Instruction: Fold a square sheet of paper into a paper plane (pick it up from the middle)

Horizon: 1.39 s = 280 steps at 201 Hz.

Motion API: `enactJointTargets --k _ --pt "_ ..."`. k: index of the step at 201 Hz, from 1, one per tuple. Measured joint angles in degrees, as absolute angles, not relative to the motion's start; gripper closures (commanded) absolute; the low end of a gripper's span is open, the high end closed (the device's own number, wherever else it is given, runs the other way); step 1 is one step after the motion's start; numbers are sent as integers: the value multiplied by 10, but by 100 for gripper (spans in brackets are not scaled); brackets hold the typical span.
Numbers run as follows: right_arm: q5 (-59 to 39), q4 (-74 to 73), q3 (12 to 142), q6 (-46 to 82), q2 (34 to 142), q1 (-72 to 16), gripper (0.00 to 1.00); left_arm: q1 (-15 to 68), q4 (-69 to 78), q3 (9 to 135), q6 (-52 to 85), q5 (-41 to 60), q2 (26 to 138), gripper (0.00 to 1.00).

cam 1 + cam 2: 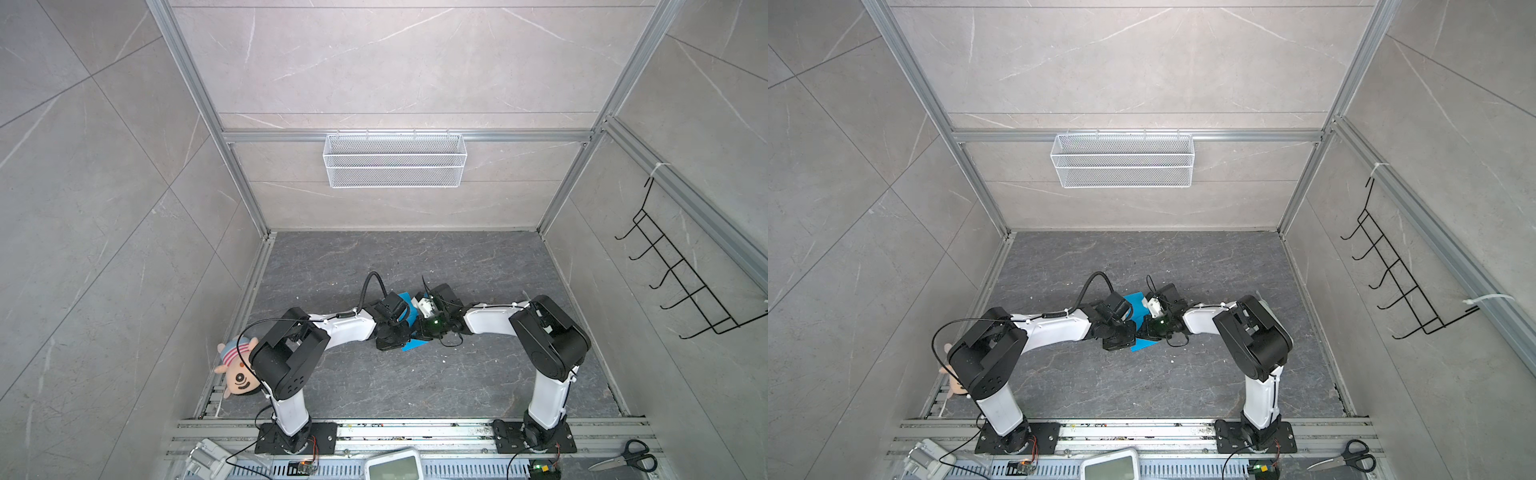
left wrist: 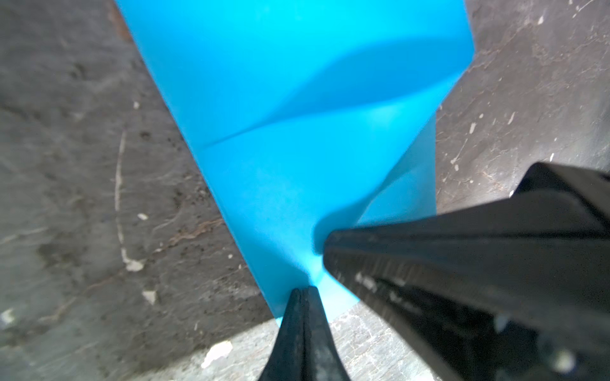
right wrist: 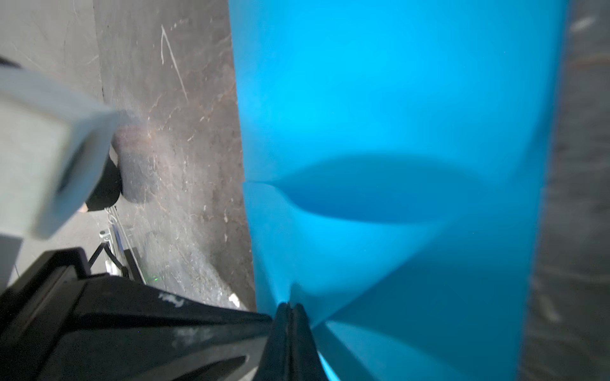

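The square sheet of paper [image 1: 406,300] is bright blue and lies mid-table, mostly hidden under the two wrists in both top views; a corner [image 1: 1144,344] pokes out toward the front. My left gripper [image 2: 303,291] is shut on the sheet near one edge. My right gripper [image 3: 290,305] is shut on it too, close beside the left one. The paper [image 2: 297,99] bulges upward between the pinches, with a crease across it and folds fanning out from the right jaws [image 3: 379,231]. No paper plane is in view.
A plush doll [image 1: 237,370] lies at the table's left edge by the left arm's base. A white mesh basket [image 1: 395,160] hangs on the back wall and a black hook rack [image 1: 681,270] on the right wall. Scissors [image 1: 627,457] rest at the front right rail.
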<state>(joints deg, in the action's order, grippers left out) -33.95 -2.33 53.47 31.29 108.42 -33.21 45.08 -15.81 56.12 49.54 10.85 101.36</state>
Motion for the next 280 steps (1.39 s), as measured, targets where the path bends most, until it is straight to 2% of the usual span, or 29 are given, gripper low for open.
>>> enactJointTargets --k 43,80,161,280 --pt "-293 -16 523 314 1054 -300 93 451 -158 561 495 109 1014 100" --pt "-289 -11 524 301 1019 -322 93 451 -158 561 495 110 1014 100" --pt "-313 -24 545 304 1084 -338 93 451 -158 561 495 110 1014 100" --pt "-296 -31 567 297 1097 -241 94 451 -158 561 495 110 1014 100"
